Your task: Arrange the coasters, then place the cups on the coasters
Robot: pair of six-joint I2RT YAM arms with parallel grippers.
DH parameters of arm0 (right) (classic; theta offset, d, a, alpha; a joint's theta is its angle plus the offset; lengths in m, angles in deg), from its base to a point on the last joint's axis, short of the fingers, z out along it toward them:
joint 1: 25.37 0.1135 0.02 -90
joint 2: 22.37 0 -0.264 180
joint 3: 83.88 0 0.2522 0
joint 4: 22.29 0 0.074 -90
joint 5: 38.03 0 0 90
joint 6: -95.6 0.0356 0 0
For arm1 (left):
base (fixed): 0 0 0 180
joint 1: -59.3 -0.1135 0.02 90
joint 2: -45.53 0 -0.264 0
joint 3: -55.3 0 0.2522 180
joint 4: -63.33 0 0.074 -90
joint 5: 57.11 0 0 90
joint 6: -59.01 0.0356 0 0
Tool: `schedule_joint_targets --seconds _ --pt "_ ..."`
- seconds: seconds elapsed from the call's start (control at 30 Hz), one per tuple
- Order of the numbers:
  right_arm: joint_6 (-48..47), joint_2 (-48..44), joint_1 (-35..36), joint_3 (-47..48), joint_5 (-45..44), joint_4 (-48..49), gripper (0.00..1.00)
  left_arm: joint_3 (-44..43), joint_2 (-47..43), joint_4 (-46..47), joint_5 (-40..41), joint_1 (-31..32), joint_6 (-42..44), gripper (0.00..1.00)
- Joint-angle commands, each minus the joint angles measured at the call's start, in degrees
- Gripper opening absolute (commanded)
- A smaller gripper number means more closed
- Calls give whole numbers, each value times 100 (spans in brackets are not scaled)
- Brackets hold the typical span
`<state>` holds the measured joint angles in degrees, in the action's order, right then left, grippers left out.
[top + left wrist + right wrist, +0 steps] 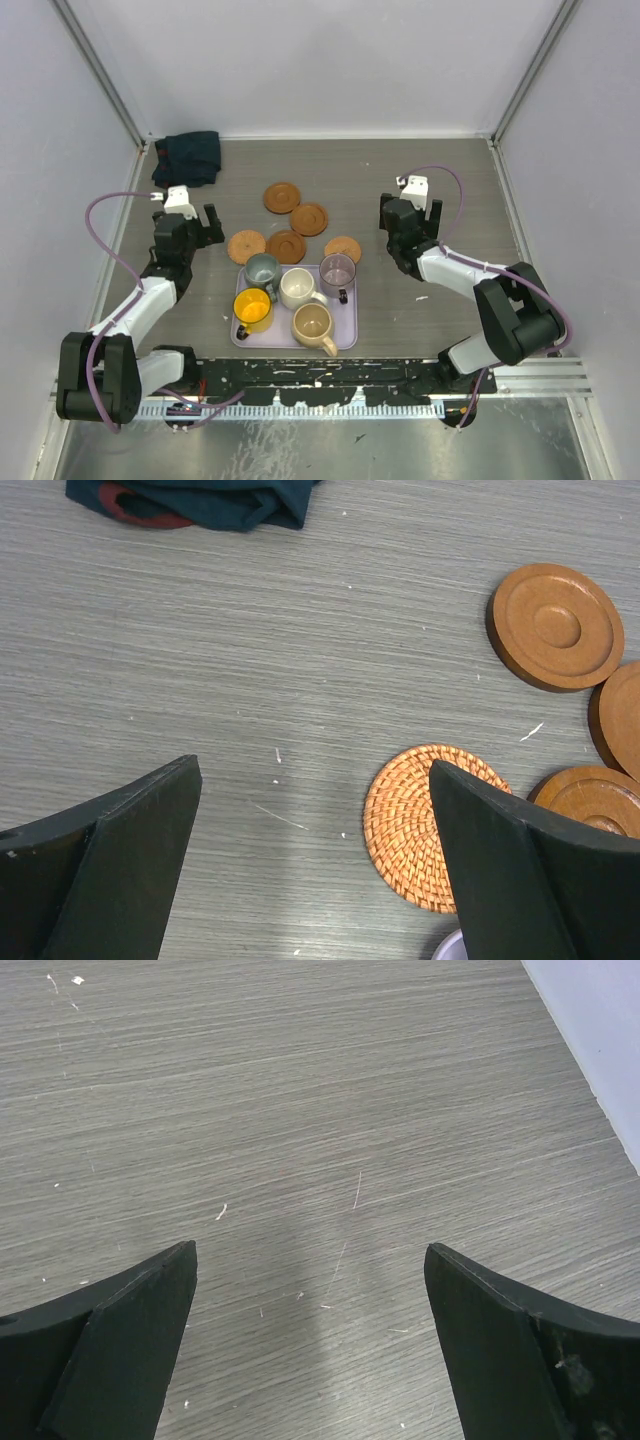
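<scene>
Several round brown-orange coasters lie loosely clustered behind the tray: one wooden coaster (282,197) farthest back and a woven coaster (246,246) at the left. Several cups stand on the lavender tray (346,336), among them a yellow cup (252,308), a white cup (298,288) and a tan cup (314,325). My left gripper (207,226) hovers open just left of the woven coaster (410,820), with its right finger (500,860) over that coaster's edge. Wooden coasters (555,625) show beyond it. My right gripper (392,213) is open over bare table (310,1110), right of the coasters, holding nothing.
A crumpled dark teal cloth (190,158) lies at the back left corner, also visible at the top of the left wrist view as the cloth (200,500). White walls close in the table at the back and both sides.
</scene>
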<state>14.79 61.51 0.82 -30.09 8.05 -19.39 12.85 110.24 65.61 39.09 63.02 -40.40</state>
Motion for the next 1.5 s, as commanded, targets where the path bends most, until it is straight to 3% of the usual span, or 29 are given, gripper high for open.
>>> schedule_joint_targets --seconds 0.0,0.67,0.93,1.03,1.17,1.3,1.4,1.47 --pt "75 -157 32 97 -183 214 100 -68 -61 349 26 14 96 98" --pt "72 -151 35 134 -141 82 100 -199 -75 65 -212 23 160 98" --pt "-107 -68 84 56 932 119 100 -217 143 365 -775 207 306 98" --pt "-122 36 160 157 988 26 89 -368 333 235 -1003 249 437 98" --pt "-176 76 289 194 1116 30 49 -442 486 178 -1096 260 403 98" --pt "-146 59 404 152 1232 -9 32 -497 590 118 -1401 259 527 98" --pt "-67 54 492 75 1370 -21 25 -659 747 -88 -1651 260 564 69" --pt "17 71 552 20 1565 -7 22 -754 966 -205 -1718 260 572 61"
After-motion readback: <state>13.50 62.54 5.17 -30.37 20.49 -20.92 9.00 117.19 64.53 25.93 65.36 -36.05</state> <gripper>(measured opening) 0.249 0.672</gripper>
